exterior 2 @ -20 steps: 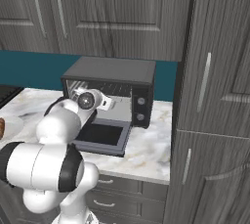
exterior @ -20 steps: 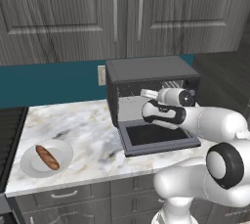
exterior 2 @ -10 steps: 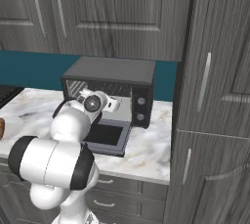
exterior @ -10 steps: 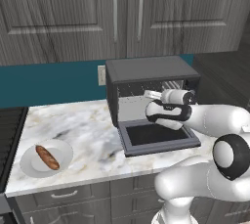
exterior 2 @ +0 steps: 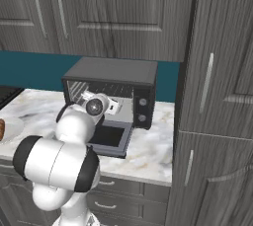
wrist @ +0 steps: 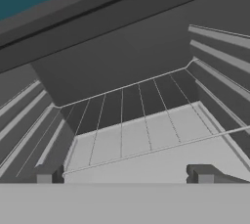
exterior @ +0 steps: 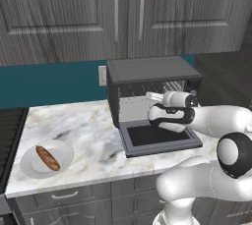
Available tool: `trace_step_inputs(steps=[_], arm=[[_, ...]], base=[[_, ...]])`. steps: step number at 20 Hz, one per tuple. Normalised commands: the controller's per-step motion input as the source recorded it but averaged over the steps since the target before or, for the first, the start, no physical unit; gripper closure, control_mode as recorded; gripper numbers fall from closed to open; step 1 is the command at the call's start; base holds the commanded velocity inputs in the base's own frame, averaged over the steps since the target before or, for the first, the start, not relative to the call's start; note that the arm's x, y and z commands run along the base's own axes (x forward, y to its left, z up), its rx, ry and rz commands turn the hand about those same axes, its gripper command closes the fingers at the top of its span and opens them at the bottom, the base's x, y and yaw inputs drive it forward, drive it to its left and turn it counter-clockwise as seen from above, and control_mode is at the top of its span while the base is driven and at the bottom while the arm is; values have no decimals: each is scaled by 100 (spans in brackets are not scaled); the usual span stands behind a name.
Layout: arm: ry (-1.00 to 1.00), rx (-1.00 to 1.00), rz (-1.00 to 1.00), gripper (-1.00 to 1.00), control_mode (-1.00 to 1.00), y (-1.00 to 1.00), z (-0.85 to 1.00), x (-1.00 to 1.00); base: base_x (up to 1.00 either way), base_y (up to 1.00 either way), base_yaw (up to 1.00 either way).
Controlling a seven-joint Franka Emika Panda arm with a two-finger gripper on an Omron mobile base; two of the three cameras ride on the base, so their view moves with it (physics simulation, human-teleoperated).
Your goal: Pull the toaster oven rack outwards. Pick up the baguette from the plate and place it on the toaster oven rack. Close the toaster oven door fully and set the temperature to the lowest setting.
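Observation:
The toaster oven (exterior: 151, 70) stands on the counter with its door (exterior: 158, 139) dropped flat in front. My gripper (exterior: 153, 95) is at the mouth of the cavity, pointing inward, open with nothing between its fingers. In the hand view the wire rack (wrist: 132, 130) lies just ahead of and below the two fingertips (wrist: 46, 174), which stand wide apart near the rack's front bar. The golden-brown baguette (exterior: 47, 157) lies on the white plate (exterior: 61, 151) at the counter's left front. From the right the oven (exterior 2: 113, 74), its door (exterior 2: 109, 138) and the gripper (exterior 2: 114, 106) also show.
Side rails line both inner walls of the oven (wrist: 219, 37). Two round knobs (exterior 2: 143, 110) sit on its right front. A tall cabinet (exterior 2: 217, 96) stands to the right of the counter. A black stovetop (exterior: 9, 135) borders the counter on the left.
The hand has moved a little closer to the oven cavity. Its jaws stay open. Plate, baguette and door have not moved.

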Motion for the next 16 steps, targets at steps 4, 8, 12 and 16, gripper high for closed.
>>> trace_step_inputs(steps=[4,8,12,16], arm=[[-3,0,0,-100,-100,-5,-2,1],[0,0,0,-100,-100,-10,-8,19],[0,0,0,-100,-100,-5,-17,21],[0,0,0,-100,-100,0,-21,8]], base=[[0,0,0],[0,0,0],[0,0,0],[0,0,0]])
